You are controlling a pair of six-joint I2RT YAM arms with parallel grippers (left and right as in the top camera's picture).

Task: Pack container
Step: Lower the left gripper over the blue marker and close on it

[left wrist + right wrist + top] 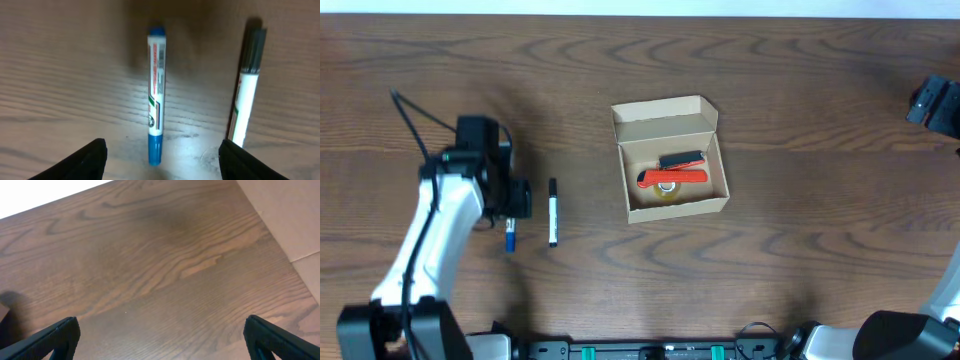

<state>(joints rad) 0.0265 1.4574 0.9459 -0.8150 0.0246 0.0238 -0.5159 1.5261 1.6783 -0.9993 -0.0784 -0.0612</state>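
Observation:
The container (712,122), a tan cardboard box, stands at the table's middle with its flap lid open at the back. Inside lie a red-and-black pen-like item (672,178), a black one (680,159) and a yellow tape roll (667,190). A blue marker (156,95) lies on the table at the left (509,240). My left gripper (162,146) hangs low over it (510,216), open, a finger on each side and not touching. A black-capped white marker (247,85) lies parallel, just right of it (553,212). My right gripper (162,342) is open over bare wood at the far right (935,103).
The right wrist view shows the table's edge with a tan surface (290,215) beyond it at the upper right. The black-capped marker lies close outside my left gripper's right finger (245,162).

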